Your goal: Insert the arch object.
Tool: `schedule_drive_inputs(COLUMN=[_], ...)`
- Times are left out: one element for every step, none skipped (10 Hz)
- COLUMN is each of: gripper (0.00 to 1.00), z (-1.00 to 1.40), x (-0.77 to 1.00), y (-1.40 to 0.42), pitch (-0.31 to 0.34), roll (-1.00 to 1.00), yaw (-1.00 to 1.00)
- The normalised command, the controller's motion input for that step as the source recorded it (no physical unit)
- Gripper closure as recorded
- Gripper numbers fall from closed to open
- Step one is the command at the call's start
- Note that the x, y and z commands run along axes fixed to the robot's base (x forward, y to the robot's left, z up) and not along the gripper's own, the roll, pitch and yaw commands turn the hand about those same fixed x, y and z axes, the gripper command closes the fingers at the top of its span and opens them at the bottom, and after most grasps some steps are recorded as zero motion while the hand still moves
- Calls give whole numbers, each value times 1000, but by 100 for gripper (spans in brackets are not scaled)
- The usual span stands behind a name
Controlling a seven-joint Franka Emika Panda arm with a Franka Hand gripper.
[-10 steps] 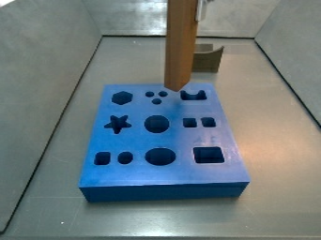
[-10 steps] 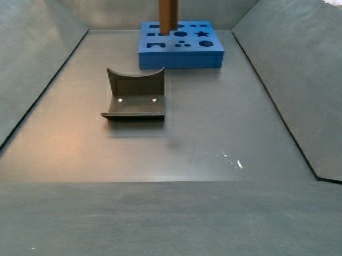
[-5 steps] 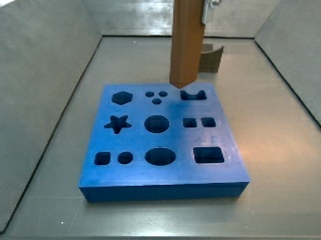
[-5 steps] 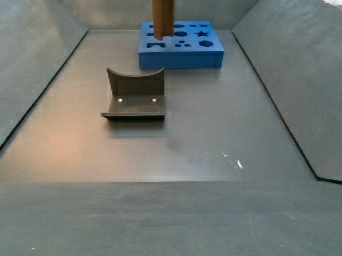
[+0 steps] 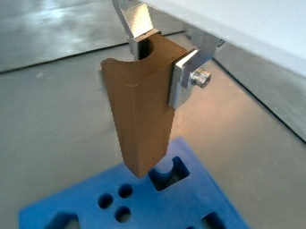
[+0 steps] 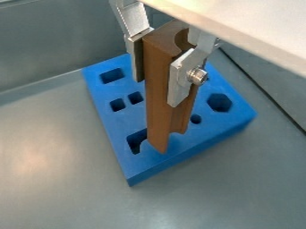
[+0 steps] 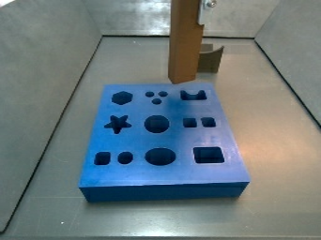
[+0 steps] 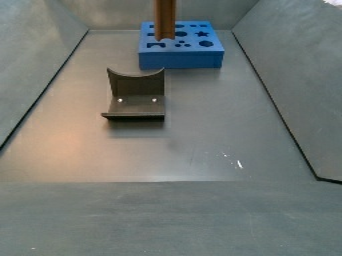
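My gripper (image 5: 162, 61) is shut on the top of the arch object (image 5: 141, 116), a tall, narrow orange-brown block that hangs upright. The silver fingers (image 6: 182, 79) clamp its two sides in both wrist views, with the gripper (image 6: 159, 76) above the board. The block's lower end hovers just above the blue board (image 7: 163, 192), close to the arch-shaped hole (image 7: 192, 94) at the board's far right. In a wrist view that hole (image 5: 170, 174) lies just beside the block's lower end. The block (image 7: 186, 42) also shows in a side view (image 8: 163, 15).
The blue board (image 6: 221, 130) has several other holes: star, circles, hexagon, squares. The fixture (image 8: 135, 95), a dark bracket with a curved notch on top, stands on the grey floor apart from the board (image 8: 187, 58) and shows behind the block (image 7: 209, 58). Grey walls enclose the floor.
The gripper has carried the block a little to the right over the board, toward the arch-shaped hole. The board and the fixture have not moved.
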Motion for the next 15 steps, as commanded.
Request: schedule_drive_inputs(gripper=[100,100,100,100,100,100,100,100,100,100,100,100,100,100,100], z=[0,-9,-197,-229,-200,-49,-114,-229,-231,-211,-237,-209,-211,-257,-343], x=[0,249,311,286,340,137,151,234,189,166,234,303,197,94,37], y=[0,-137,-323,-340,-337,-43,0,0,0,0,0,0,0,0,0], pitch=[-3,-6,0,0,74,101,54,36,24,24,27,57,40,20,0], roll=[134,116,29,0,61,57,10,0,0,0,0,0,0,-9,-29], yaw=[-1000,-789,-677,-683,-483,-126,-6,-60,0,0,0,-71,-103,-186,-483])
